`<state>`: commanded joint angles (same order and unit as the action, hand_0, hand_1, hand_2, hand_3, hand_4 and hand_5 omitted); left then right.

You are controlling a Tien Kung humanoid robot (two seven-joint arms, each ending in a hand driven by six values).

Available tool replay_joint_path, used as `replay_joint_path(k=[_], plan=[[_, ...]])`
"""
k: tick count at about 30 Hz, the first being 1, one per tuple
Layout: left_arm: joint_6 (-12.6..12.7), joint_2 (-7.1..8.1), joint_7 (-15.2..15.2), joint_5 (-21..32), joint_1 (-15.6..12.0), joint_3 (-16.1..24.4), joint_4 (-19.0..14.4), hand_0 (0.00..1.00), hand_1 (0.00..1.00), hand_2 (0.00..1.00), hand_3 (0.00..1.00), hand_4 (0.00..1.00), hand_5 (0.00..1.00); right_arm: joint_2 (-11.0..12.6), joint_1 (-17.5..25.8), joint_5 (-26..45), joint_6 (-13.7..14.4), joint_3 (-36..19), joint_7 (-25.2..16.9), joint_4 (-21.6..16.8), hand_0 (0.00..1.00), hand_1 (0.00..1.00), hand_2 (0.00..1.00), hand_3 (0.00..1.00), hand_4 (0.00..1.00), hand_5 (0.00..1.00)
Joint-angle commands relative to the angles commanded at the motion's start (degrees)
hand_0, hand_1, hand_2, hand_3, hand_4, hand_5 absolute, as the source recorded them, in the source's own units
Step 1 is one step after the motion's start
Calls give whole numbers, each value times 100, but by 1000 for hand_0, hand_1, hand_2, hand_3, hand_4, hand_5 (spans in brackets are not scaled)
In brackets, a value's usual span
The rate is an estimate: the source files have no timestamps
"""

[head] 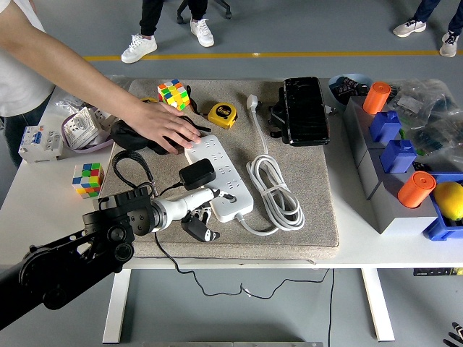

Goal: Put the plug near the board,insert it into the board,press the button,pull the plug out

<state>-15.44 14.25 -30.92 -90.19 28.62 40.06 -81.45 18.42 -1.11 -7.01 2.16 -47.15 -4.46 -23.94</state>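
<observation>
A white power strip (pixel 217 172) lies on the grey mat, running from the far left to the near right. A black plug (pixel 197 173) sits in one of its sockets, and its black cord (pixel 134 168) loops off to the left. My left hand (pixel 201 211) is at the strip's near end. One white finger (pixel 197 198) points along the strip's edge toward the button end, the other fingers are curled under, and it holds nothing. A person's hand (pixel 165 128) presses flat on the strip's far end. A small dark part of my right hand (pixel 456 334) shows at the bottom right corner.
The strip's own white cable (pixel 275 189) lies coiled to its right. A black case (pixel 304 108), a yellow tape measure (pixel 223 113) and a colour cube (pixel 173 93) lie at the back of the mat. A second cube (pixel 88 178) is at the left. Grey and blue bins (pixel 394 163) stand at the right.
</observation>
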Motion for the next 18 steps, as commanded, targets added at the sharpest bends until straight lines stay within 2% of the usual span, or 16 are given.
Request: replay_joint_path(k=[7,9,13,14,18], plan=[[141,3,166,44,5,40,-35,50,98,163,872,759,2,-2,-6,-4,2,-13,-2,-3,593,644,584,494,772,495],[173,8,212,89,-6,60,-32,53,103,170,841,793,2,-5,-5,-1,0,-7,1,1,593,643,584,494,772,495],[291,17,394,112,-27,100,-17,53,103,170,841,793,2,-8,-4,0,0,-5,-2,0,593,643,584,494,772,495],[353,19,490,126,-32,110,-9,76,111,238,836,663,2,-8,-4,0,0,-5,-2,0,594,642,584,493,771,496],[640,25,908,230,-65,144,28,76,111,238,836,663,2,-8,-3,0,0,1,-1,0,594,642,584,493,771,496]])
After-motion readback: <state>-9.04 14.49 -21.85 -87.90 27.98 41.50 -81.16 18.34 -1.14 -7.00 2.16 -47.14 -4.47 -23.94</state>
